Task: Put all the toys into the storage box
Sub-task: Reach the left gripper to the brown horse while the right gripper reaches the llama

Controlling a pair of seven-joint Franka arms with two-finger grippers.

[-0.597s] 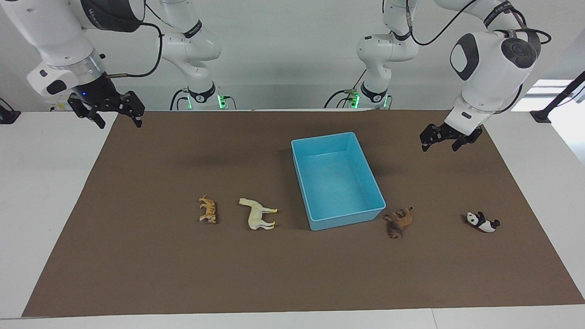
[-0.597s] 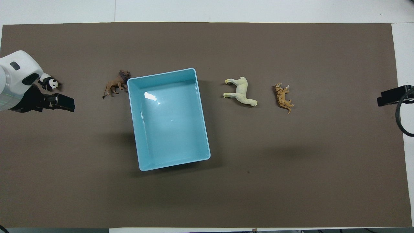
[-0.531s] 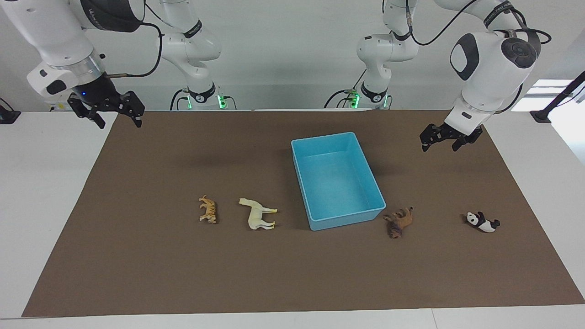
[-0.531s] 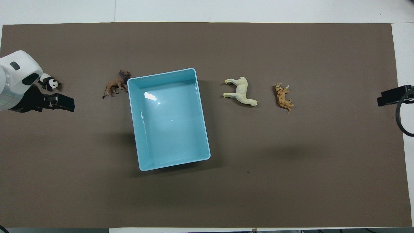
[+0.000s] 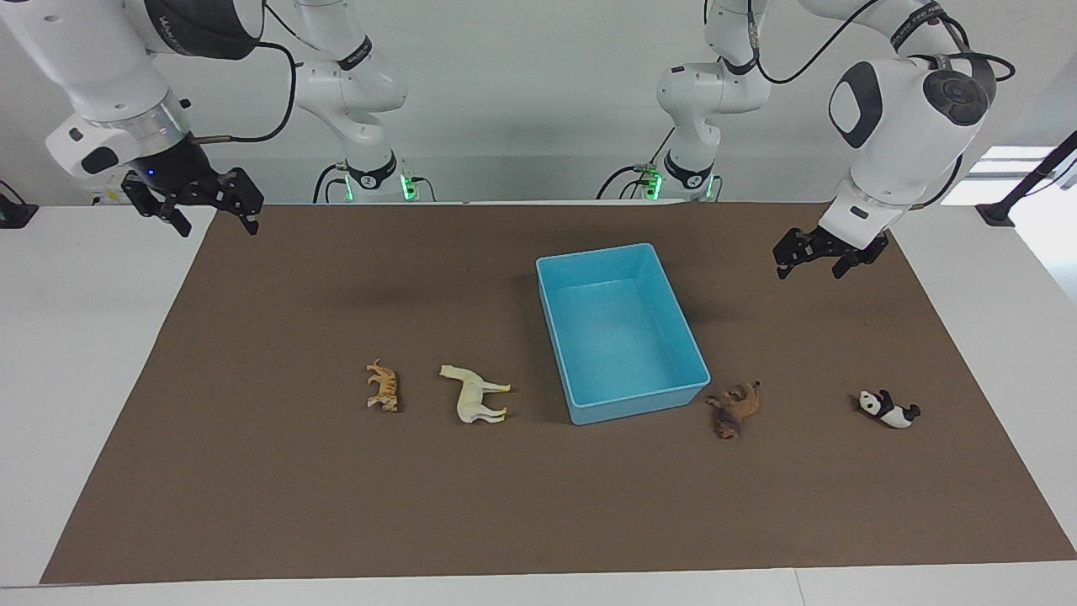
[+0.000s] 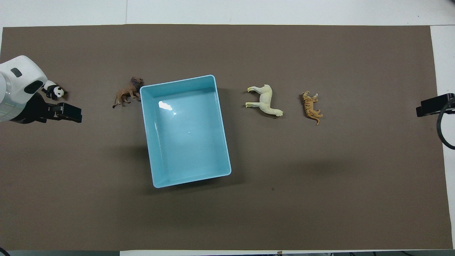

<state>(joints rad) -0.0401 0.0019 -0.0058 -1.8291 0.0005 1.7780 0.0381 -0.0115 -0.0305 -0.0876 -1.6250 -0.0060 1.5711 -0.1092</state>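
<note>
Nothing among the toys has shifted since the earlier frames; only my right claw has drifted slightly toward its own end of the surface.

From the facing view, I read the job as not yet begun. The storage box sits empty at mid-surface, and all four toys lie on the brown mat. The tiger and the white horse lie side by side toward the right arm's end, both on their sides. The brown shaggy animal lies just beside the box's corner farthest from the robots, and the panda lies well apart from it toward the left arm's end. My right claw hangs open and empty over the mat's edge at the right arm's end. My left claw hangs open and empty over the mat between the box and the mat's edge at that arm's end, with bare mat below it.

From the overhead view, the box wall leaves clear mat before the horse and tiger, so I judge those approaches easy. The brown animal nearly touches the box rim, so I expect tight room for a finger there. The panda is partly covered by the left arm, whose claw shows beside it; the right claw barely enters view at the mat's edge.
</note>
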